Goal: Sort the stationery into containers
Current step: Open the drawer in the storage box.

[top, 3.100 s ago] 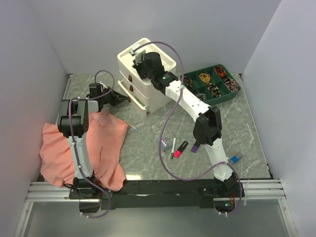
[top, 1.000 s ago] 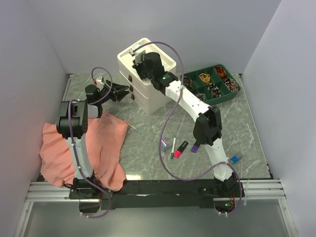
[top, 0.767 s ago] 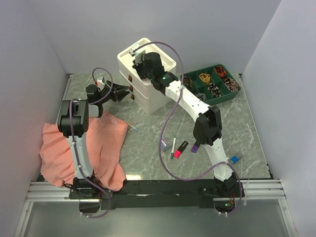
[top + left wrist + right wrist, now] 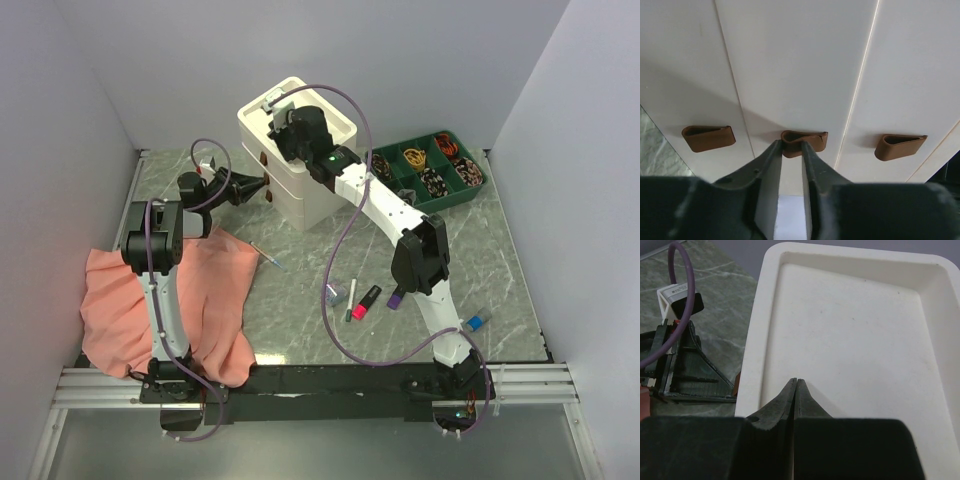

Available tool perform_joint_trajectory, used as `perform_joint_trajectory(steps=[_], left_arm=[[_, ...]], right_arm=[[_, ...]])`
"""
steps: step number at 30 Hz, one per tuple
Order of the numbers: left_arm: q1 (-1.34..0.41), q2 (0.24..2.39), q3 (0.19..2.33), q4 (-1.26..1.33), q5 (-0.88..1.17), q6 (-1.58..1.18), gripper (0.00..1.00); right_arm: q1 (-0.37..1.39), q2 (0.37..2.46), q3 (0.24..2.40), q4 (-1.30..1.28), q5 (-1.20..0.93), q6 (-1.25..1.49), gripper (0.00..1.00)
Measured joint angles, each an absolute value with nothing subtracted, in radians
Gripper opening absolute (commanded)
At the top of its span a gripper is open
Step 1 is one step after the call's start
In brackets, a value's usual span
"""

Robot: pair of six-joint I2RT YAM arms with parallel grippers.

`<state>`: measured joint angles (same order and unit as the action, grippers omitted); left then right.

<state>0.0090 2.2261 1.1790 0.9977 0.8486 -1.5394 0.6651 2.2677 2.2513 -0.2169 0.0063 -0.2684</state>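
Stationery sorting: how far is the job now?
Done: nothing visibly sorted; the drawers look closed. In hand: left gripper at the middle drawer handle; right gripper shut over the cabinet top. Left: the pen and highlighters lie on the table.

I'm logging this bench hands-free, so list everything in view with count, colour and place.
cabinet: one, cream-white, back middle of table
drawer handles: three, brown, cabinet front
organiser tray: one, green, right of cabinet
cloth: one, salmon-pink, front left
pink highlighter: one, pink, table middle
purple highlighter: one, purple, right of pink one
white pen: one, white, left of pink highlighter
thin pen: one, colour unclear, by cloth edge
blue item: one, blue, front right
left gripper: one, black, jaws narrowly apart at middle handle
right gripper: one, black, jaws shut above cabinet top
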Motion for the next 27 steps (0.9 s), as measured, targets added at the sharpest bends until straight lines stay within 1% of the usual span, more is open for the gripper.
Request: perform_joint_trajectory(steps=[4,5,7,8,12,20,27], left_arm=[[0.009,2.226,1.175,0.998,0.848,-1.539,0.15],[0.009,2.226,1.171,0.998,0.847,-1.539,0.10],[0.011,2.222,1.156,0.997,0.847,-1.538,0.02],[0.014,2.217,1.148,0.996,0.847,-1.534,0.01],[0.031,2.167,1.106,0.958,0.848,-1.520,0.01],[0.118,1.990,1.014,0.895,0.883,-1.452,0.01],[0.184,1.893,0.931,0.808,0.915,-1.392,0.01]], right_arm=[[0.665,2.268,2.251,-0.216,0.006,-0.271,0.00],[0.665,2.268,2.251,-0.216,0.006,-0.272,0.00],[0.665,2.268,2.251,-0.216,0.007,-0.275,0.00],[0.665,2.268,2.251,-0.215,0.007,-0.278,0.00],[0.665,2.268,2.250,-0.213,0.009,-0.279,0.00],[0.665,2.269,2.249,-0.210,0.009,-0.280,0.00],[0.665,2.277,2.250,-0.188,0.012,-0.287,0.00]])
